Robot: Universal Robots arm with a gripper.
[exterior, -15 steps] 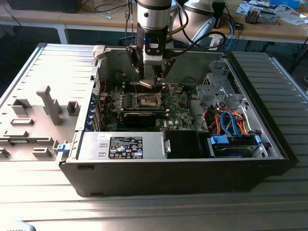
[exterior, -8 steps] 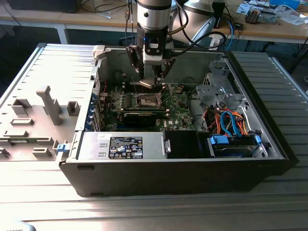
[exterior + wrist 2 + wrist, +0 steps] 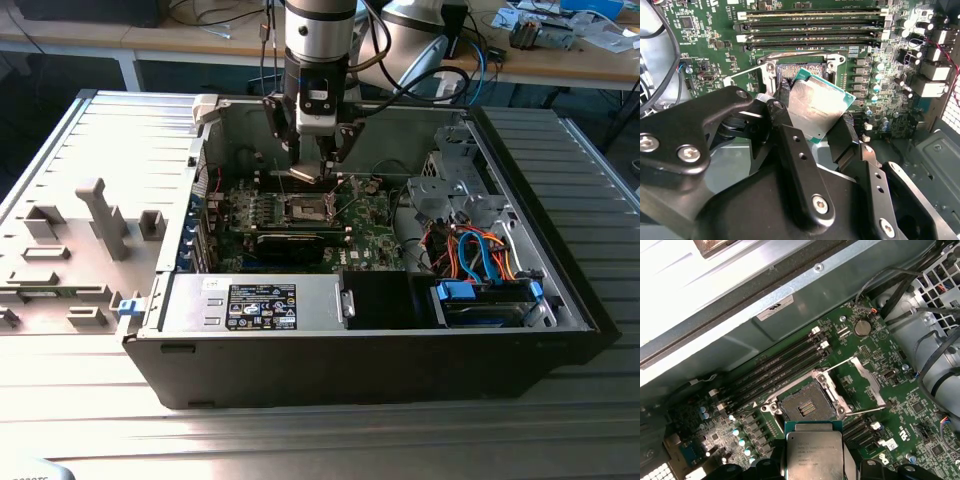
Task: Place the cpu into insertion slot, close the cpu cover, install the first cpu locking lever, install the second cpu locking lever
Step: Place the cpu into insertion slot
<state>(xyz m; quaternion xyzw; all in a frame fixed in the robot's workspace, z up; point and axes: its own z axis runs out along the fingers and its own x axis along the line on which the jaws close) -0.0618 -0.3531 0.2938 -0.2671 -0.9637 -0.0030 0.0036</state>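
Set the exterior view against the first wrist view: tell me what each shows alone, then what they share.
Exterior view alone: the whole black computer case and the blue drive caddy. First wrist view alone: the round silver coin battery and a white wall sticker. Both: the gripper holding the silvery-grey square cpu, not yet in the dark square insertion slot on the green motherboard.

Nothing can be read: the cpu [image 3: 815, 455] top and the black label [image 3: 262, 306], lower centre of the exterior view, carry illegible print.
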